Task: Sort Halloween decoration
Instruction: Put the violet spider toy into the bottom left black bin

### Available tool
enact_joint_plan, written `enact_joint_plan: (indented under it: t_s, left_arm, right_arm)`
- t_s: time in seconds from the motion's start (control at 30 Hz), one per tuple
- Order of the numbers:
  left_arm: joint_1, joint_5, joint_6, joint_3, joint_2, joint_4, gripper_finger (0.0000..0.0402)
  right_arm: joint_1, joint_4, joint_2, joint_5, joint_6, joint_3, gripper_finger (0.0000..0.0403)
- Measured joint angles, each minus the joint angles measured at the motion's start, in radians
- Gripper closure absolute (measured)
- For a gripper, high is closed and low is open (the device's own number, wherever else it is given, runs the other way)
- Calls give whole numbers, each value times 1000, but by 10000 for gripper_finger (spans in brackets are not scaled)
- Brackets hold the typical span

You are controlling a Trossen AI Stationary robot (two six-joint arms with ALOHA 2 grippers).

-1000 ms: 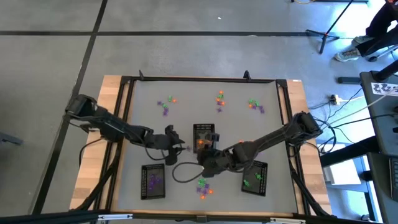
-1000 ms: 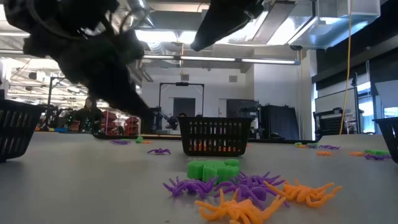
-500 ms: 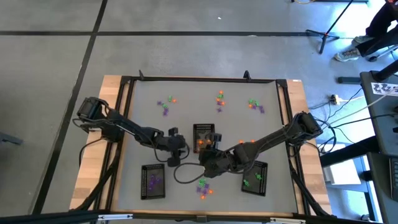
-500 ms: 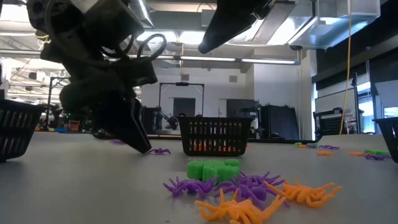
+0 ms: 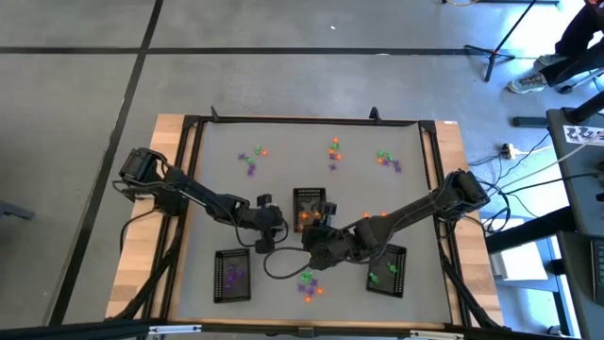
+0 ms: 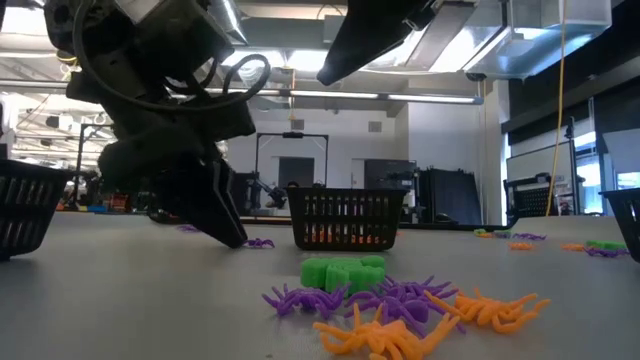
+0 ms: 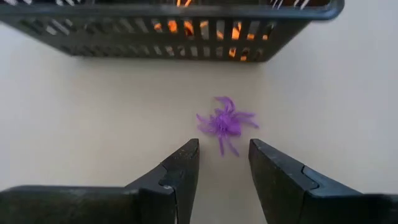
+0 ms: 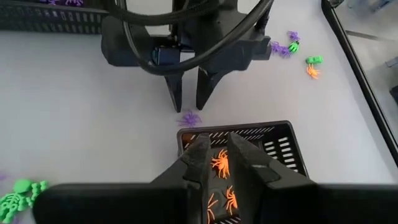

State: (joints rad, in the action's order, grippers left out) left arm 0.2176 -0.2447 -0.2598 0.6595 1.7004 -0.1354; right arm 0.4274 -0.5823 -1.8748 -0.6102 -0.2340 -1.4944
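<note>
Purple spider [image 7: 224,123] beside black mesh basket [image 7: 168,28]; orange spiders [image 8: 221,163] inside; green, purple, orange trinkets [image 6: 385,300] nearby.

A spider [image 7: 224,123] lies on the table [image 7: 74,124] between the left fingers [image 7: 186,163] and the middle tray [image 7: 174,31].

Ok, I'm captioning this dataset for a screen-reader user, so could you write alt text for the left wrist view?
The left pincer hangs open just short of a small purple plastic spider lying alone on the pale tabletop. Beyond the spider stands a black slatted plastic basket with orange trinkets showing through its slats.
</note>
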Motion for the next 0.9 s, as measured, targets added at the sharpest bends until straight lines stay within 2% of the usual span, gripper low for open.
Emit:
enact_joint_plan:
  t_s: [0.17,0.43,0.6,0.8,0.9]
  left_arm:
    - [0,2,1,68,57,24,261]
    - [0,-17,-10,145,89,179,273]
    - [0,-5,7,144,83,191,314]
    - [-8,14,14,142,77,199,384]
    - [-8,23,27,140,64,204,397]
  right_arm:
    - [0,3,0,0,2,0,348]
    - [0,-5,0,0,2,0,348]
    - [0,-23,0,0,-6,0,348]
    - [6,-22,0,-2,-8,0,348]
    - [6,-22,0,-2,-8,0,348]
